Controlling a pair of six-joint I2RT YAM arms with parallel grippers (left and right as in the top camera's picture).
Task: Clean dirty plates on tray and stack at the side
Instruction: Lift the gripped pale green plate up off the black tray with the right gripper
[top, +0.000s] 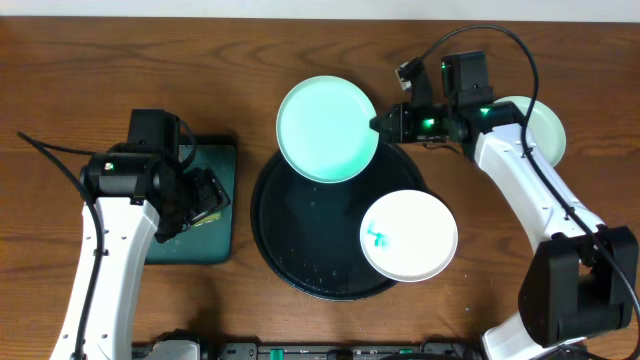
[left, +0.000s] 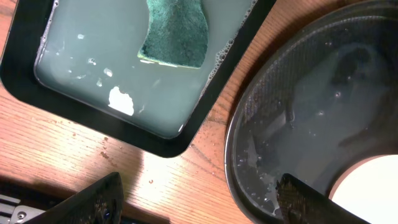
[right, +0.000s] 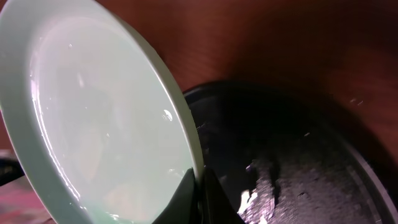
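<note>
The right gripper (top: 378, 125) is pinched tight on the rim of a green plate (top: 327, 130), holding it by its 3 o'clock edge. The right wrist view shows the closed fingers (right: 198, 200) on the rim and the green plate (right: 106, 124) tilted, its face glossy and wet. Seen from overhead, this plate overlaps the 12 o'clock rim of the round tray (top: 300, 235). A white plate (top: 408, 235) with a teal smear left of its centre lies at the tray's 4 o'clock, overhanging the rim. A second green plate (top: 540, 130) rests on the table (top: 80, 80) at 2 o'clock, partly hidden by the right arm.

The left gripper (top: 205, 195) hangs wide open and empty at 9 o'clock, above the small tray (top: 195, 245). That small tray (left: 37, 37) holds cloudy, bubbly water and a green sponge (left: 175, 31).

The table is brown wood with visible grain. The round tray (left: 249, 124) carries a film of water with droplets.
</note>
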